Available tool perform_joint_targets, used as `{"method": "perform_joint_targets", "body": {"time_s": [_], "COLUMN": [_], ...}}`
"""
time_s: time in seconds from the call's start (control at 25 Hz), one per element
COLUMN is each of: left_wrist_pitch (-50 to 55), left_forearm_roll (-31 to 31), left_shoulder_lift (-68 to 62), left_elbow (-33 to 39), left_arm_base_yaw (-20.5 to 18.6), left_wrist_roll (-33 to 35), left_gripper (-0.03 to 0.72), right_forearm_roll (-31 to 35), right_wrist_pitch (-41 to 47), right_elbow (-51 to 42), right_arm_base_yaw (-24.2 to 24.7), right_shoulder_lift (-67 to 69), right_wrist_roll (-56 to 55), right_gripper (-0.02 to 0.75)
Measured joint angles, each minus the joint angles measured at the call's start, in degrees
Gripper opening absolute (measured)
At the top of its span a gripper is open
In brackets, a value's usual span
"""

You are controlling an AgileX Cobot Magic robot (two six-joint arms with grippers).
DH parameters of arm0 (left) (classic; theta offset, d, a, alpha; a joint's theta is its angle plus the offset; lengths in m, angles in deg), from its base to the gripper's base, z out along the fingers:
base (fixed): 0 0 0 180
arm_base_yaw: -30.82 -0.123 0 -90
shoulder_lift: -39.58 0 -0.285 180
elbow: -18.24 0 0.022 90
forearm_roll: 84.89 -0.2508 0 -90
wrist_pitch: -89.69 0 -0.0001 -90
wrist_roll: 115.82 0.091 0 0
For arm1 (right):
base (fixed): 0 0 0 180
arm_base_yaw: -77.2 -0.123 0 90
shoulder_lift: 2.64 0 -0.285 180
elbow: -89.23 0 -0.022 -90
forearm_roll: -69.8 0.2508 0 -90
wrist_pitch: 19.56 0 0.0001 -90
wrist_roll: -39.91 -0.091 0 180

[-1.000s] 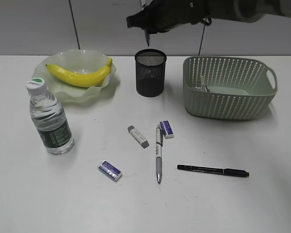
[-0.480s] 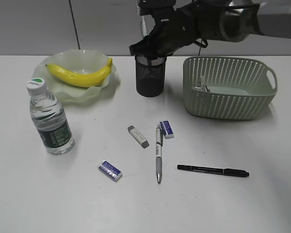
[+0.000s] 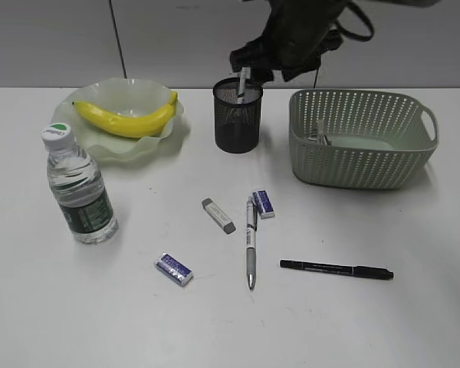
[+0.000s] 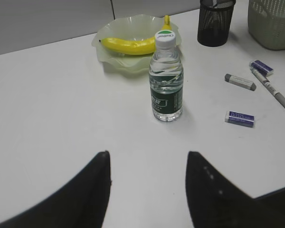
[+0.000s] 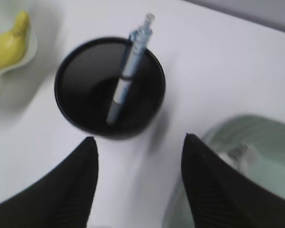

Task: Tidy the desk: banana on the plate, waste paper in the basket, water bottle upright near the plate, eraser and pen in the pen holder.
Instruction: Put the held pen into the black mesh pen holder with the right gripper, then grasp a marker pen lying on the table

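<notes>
Right gripper (image 5: 137, 180) jaws apart, empty, above holder (image 5: 109, 88); pen (image 5: 128, 66) leans inside. Left gripper (image 4: 147, 190) jaws apart, empty, well short of bottle (image 4: 166, 78).

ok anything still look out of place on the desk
Yes: three erasers, a grey pen and a black marker lie loose on the desk, outside the pen holder. Nothing looks spilled or damaged.

My exterior view looks down at a slant across the tabletop (image 3: 383, 322) toward the far wall; my left wrist view sits low and back, facing the water bottle (image 4: 166, 78) and plate (image 4: 133, 33); my right wrist view hangs close above the pen holder (image 5: 109, 88); all three share that holder.
</notes>
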Motion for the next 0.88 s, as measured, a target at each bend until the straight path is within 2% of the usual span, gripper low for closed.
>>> {"method": "perform_joint_targets", "body": {"time_s": [0.16,0.32,0.52,0.88], "left_wrist_pitch": [0.0,0.0,0.0,0.0], "left_forearm_roll": [0.0,-0.1,-0.1,-0.1], "left_shoulder_lift": [0.0,0.0,0.0,0.0], "left_elbow": [0.0,0.0,0.0,0.0], "left_arm_base_yaw": [0.0,0.0,0.0,0.0], "left_wrist_roll": [0.0,0.0,-0.1,-0.1], "left_gripper": [0.382,0.382,0.382,0.382], "right_forearm_roll": [0.1,1.1,3.1,4.3], "right_wrist_pitch": [17.0,29.8,33.6,33.8], "right_elbow": [0.0,-0.3,-7.8,-41.5], "right_arm_base_yaw": [-0.4,-1.3,-1.8,-1.9], "right_shoulder_lift": [-6.2,-13.2,-25.6,-57.0], "right_wrist_roll": [2.1,5.2,7.1,6.2], "right_gripper": [0.407,0.363,0.351,0.351]}}
